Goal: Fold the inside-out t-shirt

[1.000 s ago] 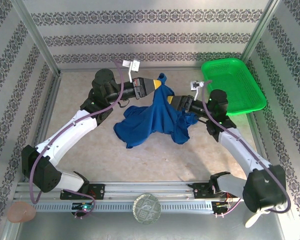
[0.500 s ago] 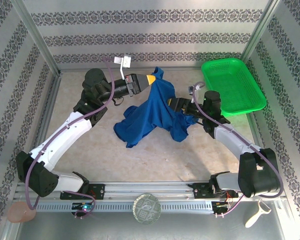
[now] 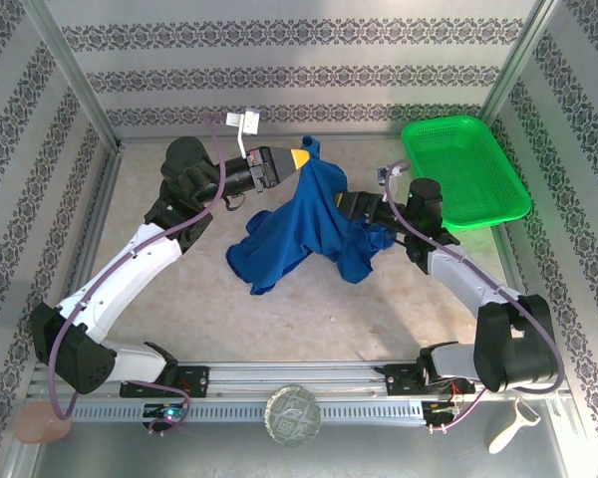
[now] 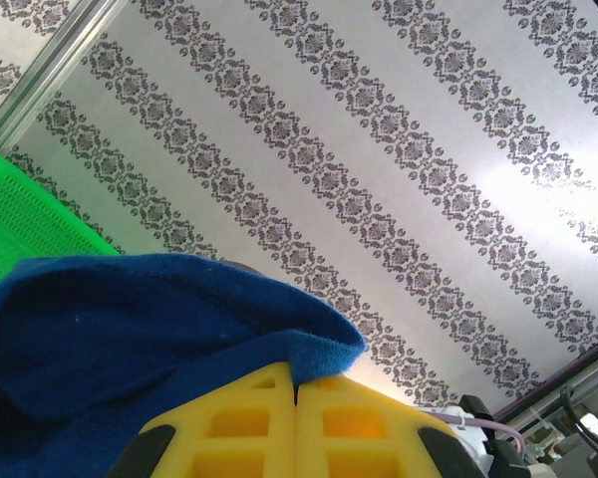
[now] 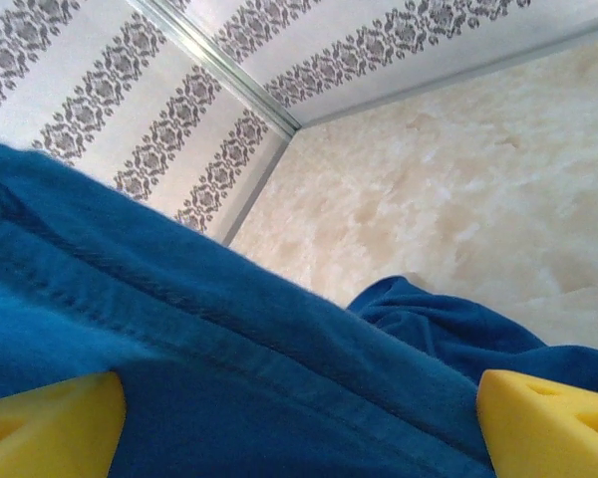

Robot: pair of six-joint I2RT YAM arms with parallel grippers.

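"Inside-out t-shirt (image 3: 299, 234) — where is it lying at this moment?"

"It is hanging bunched between the two arms at the middle of the desk (image 3: 309, 319). Its lower part is resting on the surface, short of the green basket (image 3: 465, 169). One corner is being held up toward the far wall."

"Which hand is holding it?"

"The left hand (image 3: 301, 157) is clamping that corner. In its wrist view the yellow fingers (image 4: 229, 428) are pressed together with a blue edge pinched at the seam. The right hand (image 3: 341, 202) is standing wide, and cloth is lying across the gap between its fingers (image 5: 40, 418), unpinched."

"What is changing?"

"Against a second ago, the left hand is sitting farther toward the far left, drawing the raised corner with it. The right arm is folding in while its hand is keeping its place at the cloth. Over the last half second almost nothing is moving."

"Meaning for the task?"

"In my judgement the inside-out t-shirt is being stretched out for flattening — no fold is yet made. The right hand is needing a grip before spreading can proceed."
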